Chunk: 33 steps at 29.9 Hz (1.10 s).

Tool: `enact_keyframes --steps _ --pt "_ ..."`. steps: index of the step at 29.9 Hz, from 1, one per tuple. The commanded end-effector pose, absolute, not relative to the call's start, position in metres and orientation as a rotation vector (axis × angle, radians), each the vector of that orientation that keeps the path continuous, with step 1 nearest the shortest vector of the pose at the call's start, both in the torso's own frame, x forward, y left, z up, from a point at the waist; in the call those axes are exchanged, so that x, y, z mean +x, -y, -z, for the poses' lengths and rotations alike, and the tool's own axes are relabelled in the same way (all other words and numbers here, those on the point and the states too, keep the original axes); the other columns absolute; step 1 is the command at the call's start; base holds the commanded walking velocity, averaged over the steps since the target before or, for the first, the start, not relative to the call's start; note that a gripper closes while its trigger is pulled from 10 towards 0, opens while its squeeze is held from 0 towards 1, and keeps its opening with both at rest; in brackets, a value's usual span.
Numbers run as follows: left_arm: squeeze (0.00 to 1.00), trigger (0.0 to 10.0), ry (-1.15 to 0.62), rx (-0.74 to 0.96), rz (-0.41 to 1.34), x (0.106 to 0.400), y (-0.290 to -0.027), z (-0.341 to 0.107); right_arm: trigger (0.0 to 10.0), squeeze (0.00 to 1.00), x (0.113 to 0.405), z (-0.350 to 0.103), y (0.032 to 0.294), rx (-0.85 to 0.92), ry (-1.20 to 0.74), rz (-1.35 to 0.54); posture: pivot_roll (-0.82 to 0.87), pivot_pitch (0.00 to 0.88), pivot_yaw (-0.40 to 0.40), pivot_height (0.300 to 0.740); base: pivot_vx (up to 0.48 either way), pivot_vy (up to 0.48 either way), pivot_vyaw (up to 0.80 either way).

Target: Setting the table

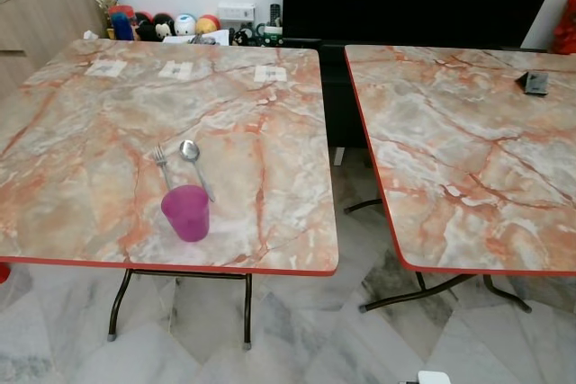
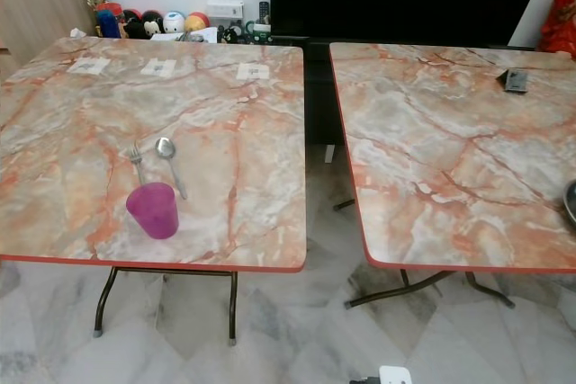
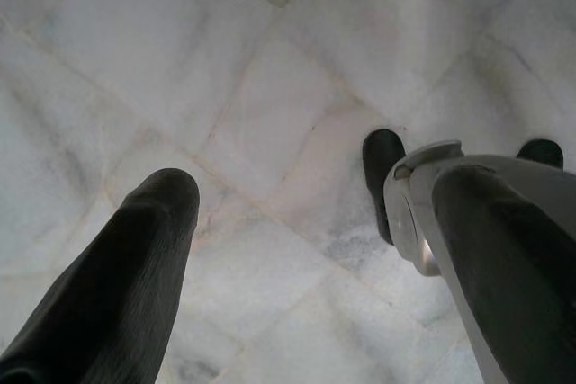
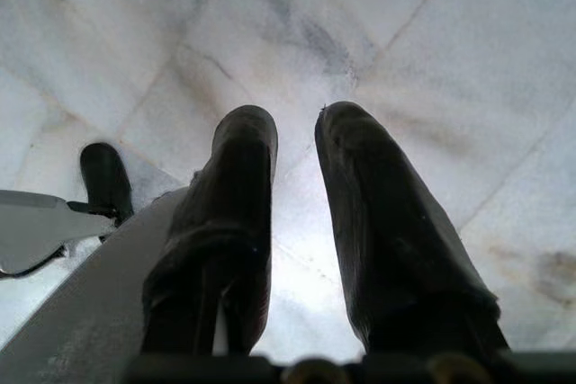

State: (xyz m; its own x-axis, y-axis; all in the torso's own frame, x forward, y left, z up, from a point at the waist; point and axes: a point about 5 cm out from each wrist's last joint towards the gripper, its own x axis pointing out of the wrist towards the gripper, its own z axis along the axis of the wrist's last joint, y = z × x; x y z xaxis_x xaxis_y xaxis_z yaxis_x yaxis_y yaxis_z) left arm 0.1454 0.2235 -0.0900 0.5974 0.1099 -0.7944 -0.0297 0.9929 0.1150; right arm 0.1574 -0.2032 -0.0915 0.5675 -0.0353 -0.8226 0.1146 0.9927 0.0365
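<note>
**Table setting: one place partly laid, both arms idle**

Head views. Two marble-patterned folding tables stand side by side with a gap between them. On the left table (image 1: 270, 132), near its front edge: a purple cup (image 1: 186, 212), with a fork (image 1: 161, 165) and a spoon (image 1: 193, 163) lying side by side just behind it, handles toward the robot. The grouping reads as one place begun for a diner at the near edge. Three white paper slips (image 1: 177, 69) sit in a row along the far side, possibly marking places. The right table (image 1: 468, 150) carries a small dark object (image 1: 536, 83) near its far corner. A low shelf of toys (image 1: 166, 24) runs along the wall.

Left wrist view. The left gripper (image 3: 315, 249) hangs over the white tiled floor (image 3: 270, 69), fingers spread wide, holding nothing.

Right wrist view. The right gripper (image 4: 295, 222) also points at the floor, fingers slightly apart and empty, likely awaiting the next item.
</note>
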Motion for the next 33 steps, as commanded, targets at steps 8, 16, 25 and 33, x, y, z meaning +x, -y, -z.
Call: enact_keyframes --steps 8,16,25,33 --pt "0.00 10.0 -0.982 0.093 -0.101 0.125 -0.231 0.096 10.0 0.00 0.153 0.092 0.209 0.096 -0.973 0.095 0.02 0.093 -0.021 0.740 0.000 0.429 0.00" --pt "0.00 10.0 -0.968 0.098 -0.091 0.133 -0.228 0.094 10.0 0.00 0.154 0.092 0.208 0.093 -0.973 0.106 0.02 0.095 -0.021 0.740 0.000 0.000 0.00" --pt "0.00 10.0 -0.959 0.104 -0.090 0.135 -0.228 0.093 10.0 0.00 0.156 0.092 0.207 0.099 -0.966 0.108 0.03 0.095 -0.019 0.740 0.000 0.000 0.00" --pt "0.00 10.0 -0.954 0.103 -0.094 0.135 -0.230 0.092 10.0 0.00 0.157 0.092 0.204 0.093 -0.968 0.089 0.03 0.098 -0.019 0.740 0.000 0.000 -0.66"
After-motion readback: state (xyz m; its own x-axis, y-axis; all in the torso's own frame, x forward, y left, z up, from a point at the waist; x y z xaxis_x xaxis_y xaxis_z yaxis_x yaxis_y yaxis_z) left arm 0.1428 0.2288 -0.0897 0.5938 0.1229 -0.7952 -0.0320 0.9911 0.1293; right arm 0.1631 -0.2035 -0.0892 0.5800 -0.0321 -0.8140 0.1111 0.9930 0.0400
